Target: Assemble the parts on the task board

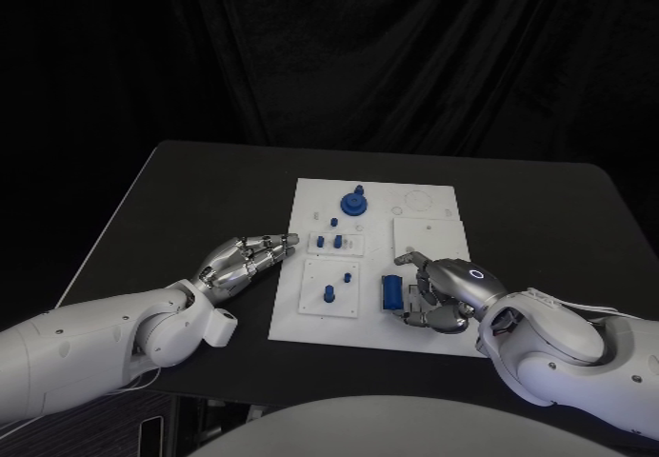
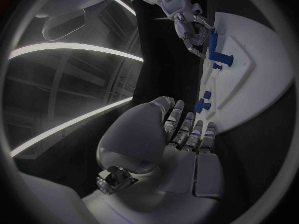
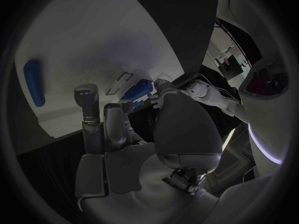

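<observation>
The white task board (image 1: 426, 238) lies in the middle of the black table. On it stand a blue round knob (image 1: 354, 203), small blue pegs (image 1: 329, 242) and two more pegs (image 1: 329, 292) nearer me. My right hand (image 1: 440, 290) is over the board's near right part and is close to a blue oblong block (image 1: 391, 290), not gripping it; the block (image 2: 213, 41) and that hand (image 2: 190, 27) also show in the left wrist view. My left hand (image 1: 248, 259) hovers at the board's left edge, fingers stretched out and holding nothing.
One white square insert plate lies on the board's right half, with a round recess (image 1: 416, 202) at the far right. Bare black table (image 1: 192, 209) runs left of the board and behind it. Another blue part (image 3: 34, 82) lies on the board (image 3: 93, 45) in the right wrist view.
</observation>
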Available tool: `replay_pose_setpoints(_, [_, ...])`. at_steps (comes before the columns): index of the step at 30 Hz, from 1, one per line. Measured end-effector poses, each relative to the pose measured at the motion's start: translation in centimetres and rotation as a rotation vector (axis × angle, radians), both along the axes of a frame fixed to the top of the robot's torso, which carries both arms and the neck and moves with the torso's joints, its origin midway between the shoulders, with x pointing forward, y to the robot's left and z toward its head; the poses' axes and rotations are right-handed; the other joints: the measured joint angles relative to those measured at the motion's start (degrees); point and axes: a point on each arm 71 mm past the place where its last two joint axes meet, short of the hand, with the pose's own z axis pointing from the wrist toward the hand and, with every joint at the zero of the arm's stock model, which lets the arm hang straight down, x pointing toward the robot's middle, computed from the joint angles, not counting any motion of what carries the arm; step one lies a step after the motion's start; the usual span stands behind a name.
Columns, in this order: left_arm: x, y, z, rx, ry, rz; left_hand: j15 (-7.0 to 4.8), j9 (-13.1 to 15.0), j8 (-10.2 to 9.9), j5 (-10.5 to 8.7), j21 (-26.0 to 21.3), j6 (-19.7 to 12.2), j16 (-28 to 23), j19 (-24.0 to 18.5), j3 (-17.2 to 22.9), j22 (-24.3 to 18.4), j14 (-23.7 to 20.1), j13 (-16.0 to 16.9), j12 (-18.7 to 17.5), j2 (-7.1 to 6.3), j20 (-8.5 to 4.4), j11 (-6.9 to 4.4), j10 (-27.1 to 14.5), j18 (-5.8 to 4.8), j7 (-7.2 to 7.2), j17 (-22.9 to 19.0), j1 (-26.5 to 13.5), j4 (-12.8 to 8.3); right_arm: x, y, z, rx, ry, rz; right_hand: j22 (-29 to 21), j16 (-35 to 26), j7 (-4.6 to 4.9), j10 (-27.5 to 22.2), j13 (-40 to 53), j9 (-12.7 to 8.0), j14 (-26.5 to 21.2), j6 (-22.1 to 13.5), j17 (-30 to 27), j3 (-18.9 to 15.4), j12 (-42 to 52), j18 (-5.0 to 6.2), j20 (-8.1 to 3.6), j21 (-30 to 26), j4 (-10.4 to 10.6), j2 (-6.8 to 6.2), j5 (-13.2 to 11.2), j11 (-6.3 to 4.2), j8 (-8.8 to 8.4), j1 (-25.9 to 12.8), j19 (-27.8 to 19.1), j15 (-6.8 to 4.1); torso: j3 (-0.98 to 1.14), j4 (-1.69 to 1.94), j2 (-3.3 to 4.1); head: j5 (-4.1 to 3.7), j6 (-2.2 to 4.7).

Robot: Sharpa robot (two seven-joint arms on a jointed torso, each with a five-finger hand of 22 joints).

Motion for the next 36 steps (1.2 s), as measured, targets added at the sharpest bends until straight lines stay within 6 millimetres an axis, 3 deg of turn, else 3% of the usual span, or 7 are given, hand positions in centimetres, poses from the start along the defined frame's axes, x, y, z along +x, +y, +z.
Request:
replay_pose_setpoints(2, [0.0, 0.0, 0.0, 0.000, 0.000, 0.000, 0.00, 0.00, 0.00, 0.00, 0.00, 0.00, 0.00, 0.00, 0.00, 0.00, 0.00, 0.00, 0.00, 0.00, 0.00, 0.00, 0.00, 0.00, 0.00, 0.00, 0.00, 0.00, -0.1, 0.0, 0.1, 0.010, -0.007, 0.001, 0.00, 0.40, 0.05, 0.38, 0.43, 0.46, 0.05, 2.05, 0.22, 0.81, 0.55, 0.00, -0.08, 0.70, -0.09, 0.94, -0.14, 0.32, 3.05, -0.84, 0.37, 0.05, 0.00, -0.03, 0.00, 0.03, 0.00])
replay_pose_setpoints(3, [0.0, 0.0, 0.0, 0.000, 0.000, 0.000, 0.00, 0.00, 0.00, 0.00, 0.00, 0.00, 0.00, 0.00, 0.00, 0.00, 0.00, 0.00, 0.00, 0.00, 0.00, 0.00, 0.00, 0.00, 0.00, 0.00, 0.00, 0.00, -0.1, 0.0, 0.2, 0.015, -0.011, 0.001, 0.00, 0.41, 0.15, 1.37, 1.26, 0.82, 0.33, 3.96, 0.38, 1.05, 1.15, -0.01, 0.10, 1.25, -0.18, 1.42, -1.51, 0.48, 4.98, -1.31, 0.75, 0.33, 0.00, -0.03, -0.01, 0.03, 0.00])
replay_pose_setpoints(8, [0.0, 0.0, 0.0, 0.000, 0.001, 0.000, 0.00, 0.00, 0.00, 0.00, 0.00, 0.00, 0.00, 0.00, 0.00, 0.00, 0.00, 0.00, 0.00, 0.00, 0.00, 0.00, 0.00, 0.00, 0.00, 0.00, 0.00, 0.00, -0.4, 0.2, 0.6, 0.044, -0.028, 0.005, 0.05, 0.81, 0.63, 3.54, 3.41, 1.62, 0.97, 8.84, 0.95, 1.72, 2.65, 0.00, 0.49, 2.63, -0.22, 2.32, -3.67, 1.07, 8.74, -2.22, 1.56, 0.69, 0.00, -0.07, -0.03, 0.12, 0.00])
replay_pose_setpoints(12, [0.0, 0.0, 0.0, -0.001, 0.001, 0.000, 0.00, 0.00, 0.00, -0.21, 0.01, 0.00, 0.00, -0.22, 0.00, 0.00, 0.00, 0.00, 0.00, 0.00, 0.21, -0.01, -0.01, 0.00, 0.00, 0.00, 0.00, 0.00, -0.5, 0.3, 0.9, 0.069, -0.046, 0.005, 0.04, 1.58, 0.99, 6.82, 6.09, 2.95, 1.86, 13.51, 1.89, 2.29, 4.37, 0.00, 0.41, 5.08, -0.31, 4.23, -5.16, 1.03, 12.98, -2.41, 2.86, 0.61, 0.00, -0.05, -0.02, 0.05, 0.00])
replay_pose_setpoints(25, [-0.1, 0.0, 0.0, -0.003, 0.000, -0.001, 0.00, 0.00, 0.00, -0.21, 0.01, 0.00, 0.00, -0.22, 0.00, 0.00, 0.00, 0.00, 0.00, 0.00, 0.21, -0.02, -0.02, 0.01, 0.00, 0.00, 0.00, 0.00, -0.4, 0.2, 1.1, 0.094, -0.072, -0.003, 0.03, 1.57, 1.08, 6.98, 5.92, 3.87, 1.86, 14.57, 1.86, 3.97, 4.37, -0.01, 0.40, 5.25, -0.57, 6.66, -5.16, 1.03, 16.44, -0.38, 2.87, 0.61, -0.01, -0.01, 0.05, 0.08, 0.00])
replay_pose_setpoints(32, [-0.1, 0.0, 0.0, -0.004, 0.000, -0.001, 0.00, 0.00, 0.00, -0.21, 0.01, 0.00, 0.00, -0.23, 0.00, 0.00, 0.00, 0.00, 0.00, 0.00, 0.21, 0.14, 0.14, 0.01, 0.00, 0.00, 0.00, 0.00, -0.4, 0.2, 1.0, 0.089, -0.069, -0.003, 0.03, 1.57, 1.02, 6.57, 5.56, 4.01, 1.86, 14.19, 1.63, 4.12, 4.37, 0.00, 0.40, 5.25, -0.71, 4.13, -6.22, 0.90, 17.43, 2.76, 2.87, 0.61, -0.02, -0.01, 0.05, 0.29, 0.00])
replay_pose_setpoints(36, [-0.1, 0.0, 0.0, -0.004, 0.000, -0.001, 0.00, 0.00, 0.00, -0.21, 0.01, 0.00, 0.00, -0.22, 0.00, 0.00, 0.00, 0.00, 0.00, 0.00, 0.21, 0.14, 0.14, 0.00, 0.00, 0.00, 0.00, 0.00, -0.3, 0.3, 1.0, 0.085, -0.065, -0.001, 0.03, 1.57, 0.76, 6.85, 6.29, 4.88, 1.86, 14.68, 1.63, 4.12, 4.45, -0.01, 0.40, 5.25, -0.71, 3.09, -7.28, 1.17, 20.02, 4.84, 2.87, 0.61, -0.03, 0.00, 0.07, 0.31, 0.00])
